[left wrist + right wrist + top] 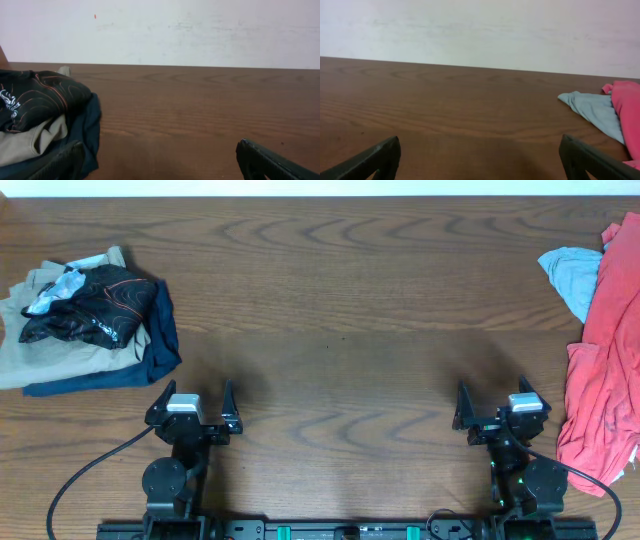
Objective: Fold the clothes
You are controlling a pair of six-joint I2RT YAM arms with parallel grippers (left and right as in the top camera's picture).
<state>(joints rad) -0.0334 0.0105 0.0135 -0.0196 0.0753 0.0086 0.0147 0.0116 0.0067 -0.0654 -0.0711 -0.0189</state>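
Both jaws stand wide apart and hold nothing. The left gripper [198,390] and right gripper [492,390] are raised near the table's [340,300] front edge, pointing away from the bases. By my judgement, folding has not begun: the jersey [95,305] lies crumpled atop the khaki trousers [40,355] and navy garment [155,345], far left.

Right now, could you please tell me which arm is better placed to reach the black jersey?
Left. The black jersey lies crumpled on the khaki trousers near the open left pincer; the right pincer, also open, sits across the table beside the red garment.
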